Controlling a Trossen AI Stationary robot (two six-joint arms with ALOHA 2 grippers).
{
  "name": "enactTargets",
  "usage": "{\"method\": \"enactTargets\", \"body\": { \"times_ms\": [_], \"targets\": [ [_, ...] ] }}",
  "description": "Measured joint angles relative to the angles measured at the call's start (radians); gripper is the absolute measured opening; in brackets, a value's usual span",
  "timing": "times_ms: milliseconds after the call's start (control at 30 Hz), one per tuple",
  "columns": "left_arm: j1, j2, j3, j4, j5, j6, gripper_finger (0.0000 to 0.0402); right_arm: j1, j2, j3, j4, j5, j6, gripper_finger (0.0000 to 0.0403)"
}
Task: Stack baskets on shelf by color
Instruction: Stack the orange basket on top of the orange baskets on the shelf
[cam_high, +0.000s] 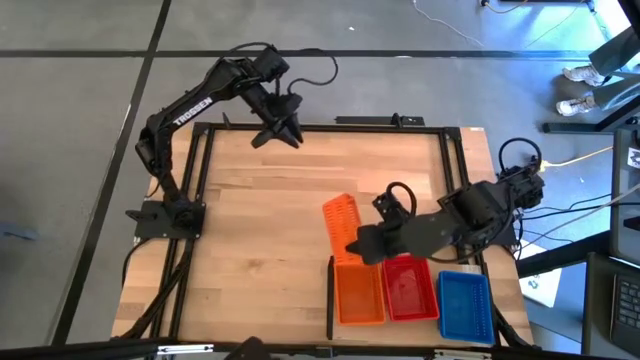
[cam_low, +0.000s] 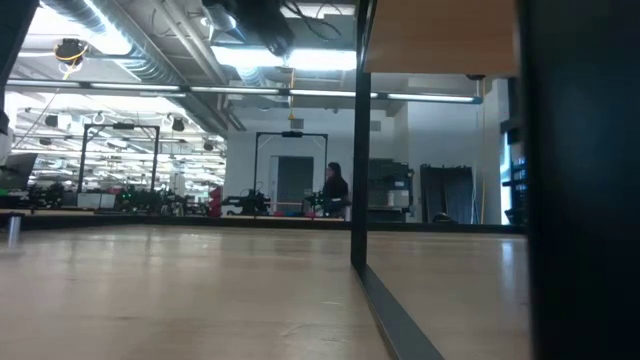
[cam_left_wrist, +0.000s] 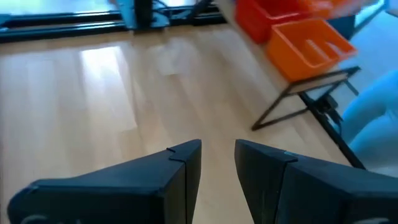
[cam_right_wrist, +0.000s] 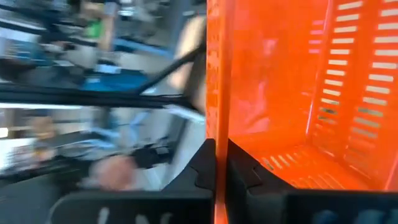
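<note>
High view: right hand (cam_high: 352, 247) clamps tilted orange basket (cam_high: 341, 222).

— What is going unseen here?
— The right arm is covering part of the tilted orange basket (cam_high: 341, 222), and in the right wrist view the room behind is blurring into streaks.
— Anything cut off?
— The red basket (cam_left_wrist: 256, 15) is running past the left wrist picture's edge.

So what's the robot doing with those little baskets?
It's sorting them by color. The right gripper has its fingers pinched shut on the wall of an orange basket, holding it tipped above the orange stack. Red and blue stacks sit beside it. The left gripper is moving, part open, at the far edge.
</note>
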Motion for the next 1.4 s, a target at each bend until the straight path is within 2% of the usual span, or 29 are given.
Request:
{"method": "enactTargets", "body": {
  "times_ms": [133,333,467,600,800,900,1200,1400],
  "targets": [
    [-0.003,-0.059,0.000,-0.056,0.003,0.052,0.0089,-0.002,0.000,0.000,-0.208,0.007,0.000,0.0004],
    [-0.077,-0.133,0.000,-0.038,0.018,0.030,0.0089,-0.074,0.000,-0.001,-0.551,0.011,-0.008,0.0004],
    [-0.137,-0.149,0.000,-0.026,-0.019,0.019,0.0089,-0.146,0.006,-0.021,-0.490,0.068,-0.229,0.0004],
    [-0.200,-0.154,0.000,-0.015,-0.073,0.050,0.0089,-0.206,0.038,-0.020,-0.527,0.082,-0.423,0.0004],
    [-0.297,-0.152,0.000,0.078,-0.406,0.132,0.0089,-0.252,0.099,-0.020,-0.533,0.079,-0.675,0.0004],
    [-0.350,-0.152,0.000,0.149,-0.503,0.187,0.0089,-0.274,0.122,-0.021,-0.533,0.079,-0.732,0.0004],
    [-0.446,-0.133,0.000,0.253,-0.556,0.359,0.0089,-0.300,0.135,-0.021,-0.534,0.060,-0.775,0.0004],
    [-0.481,-0.091,0.000,0.276,-0.567,0.394,0.0089,-0.300,0.135,-0.021,-0.534,0.076,-0.796,0.0004]
  ]
}}
